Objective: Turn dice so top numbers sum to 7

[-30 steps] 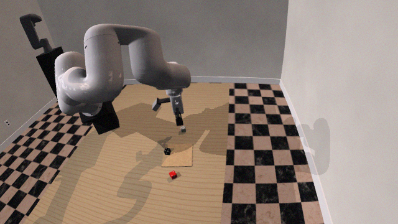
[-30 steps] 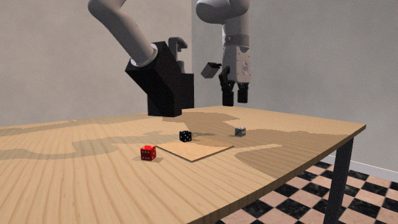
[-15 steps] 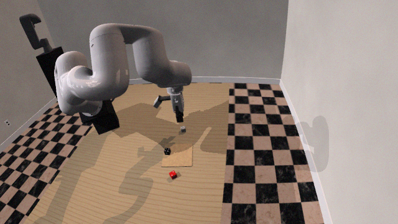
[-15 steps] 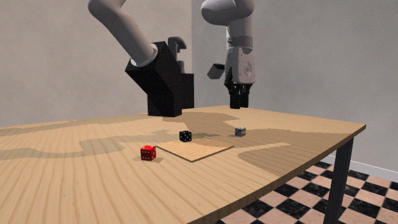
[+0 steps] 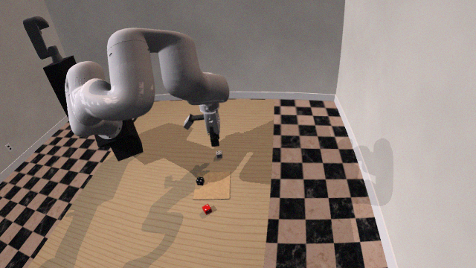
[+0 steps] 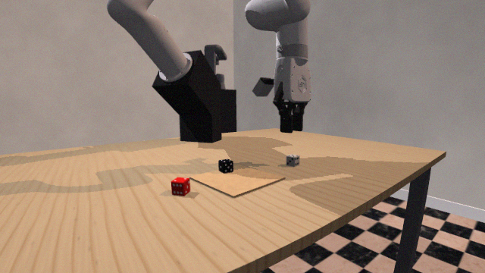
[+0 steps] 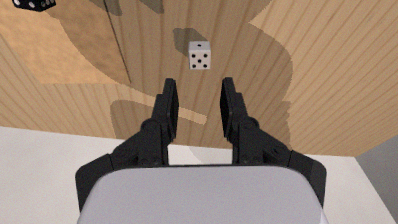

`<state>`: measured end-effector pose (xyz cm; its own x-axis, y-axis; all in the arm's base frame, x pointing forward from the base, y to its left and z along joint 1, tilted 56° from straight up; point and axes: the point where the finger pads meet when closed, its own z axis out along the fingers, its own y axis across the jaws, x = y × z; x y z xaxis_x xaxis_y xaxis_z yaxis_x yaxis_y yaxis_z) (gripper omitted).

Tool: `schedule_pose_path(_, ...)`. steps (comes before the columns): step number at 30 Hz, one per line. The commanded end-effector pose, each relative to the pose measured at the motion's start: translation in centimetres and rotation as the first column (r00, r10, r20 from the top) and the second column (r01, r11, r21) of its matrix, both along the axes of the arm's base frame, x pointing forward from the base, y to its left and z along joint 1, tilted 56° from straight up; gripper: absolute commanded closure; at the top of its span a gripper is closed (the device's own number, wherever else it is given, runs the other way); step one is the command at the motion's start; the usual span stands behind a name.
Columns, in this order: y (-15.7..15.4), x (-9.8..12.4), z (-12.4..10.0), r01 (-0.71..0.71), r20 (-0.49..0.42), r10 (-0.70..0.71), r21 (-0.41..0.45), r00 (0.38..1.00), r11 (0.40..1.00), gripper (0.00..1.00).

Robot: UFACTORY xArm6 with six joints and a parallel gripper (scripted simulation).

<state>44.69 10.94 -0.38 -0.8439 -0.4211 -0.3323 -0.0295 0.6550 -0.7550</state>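
Light wood table (image 6: 114, 235), matt, strong curved grain. Thin mat (image 6: 242, 183) like cardboard or cork, matt, finely speckled. Smooth hard-looking dice: red die (image 6: 180, 186), black die (image 6: 226, 165), white die (image 7: 199, 55). Glossy pale grey arm (image 5: 130, 71), plastic look, soft highlights. Matt black fingers. Polished marble-like checkered floor (image 5: 316, 179). Flat matt walls (image 5: 409, 93).
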Motion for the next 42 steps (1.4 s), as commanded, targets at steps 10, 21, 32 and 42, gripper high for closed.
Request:
schedule_pose_path(10,0.1,0.0,0.1,-0.002,0.001,0.002,0.001,1.0,1.0,0.58)
schedule_pose_path(21,0.0,0.1,-0.1,-0.002,0.001,0.002,0.001,1.0,1.0,0.58)
schedule_pose_path(32,-0.6,0.7,-0.6,-0.002,0.001,0.002,0.001,1.0,1.0,0.58)
schedule_pose_path(42,-1.4,1.3,-1.3,-0.002,0.001,0.002,0.001,1.0,1.0,0.58)
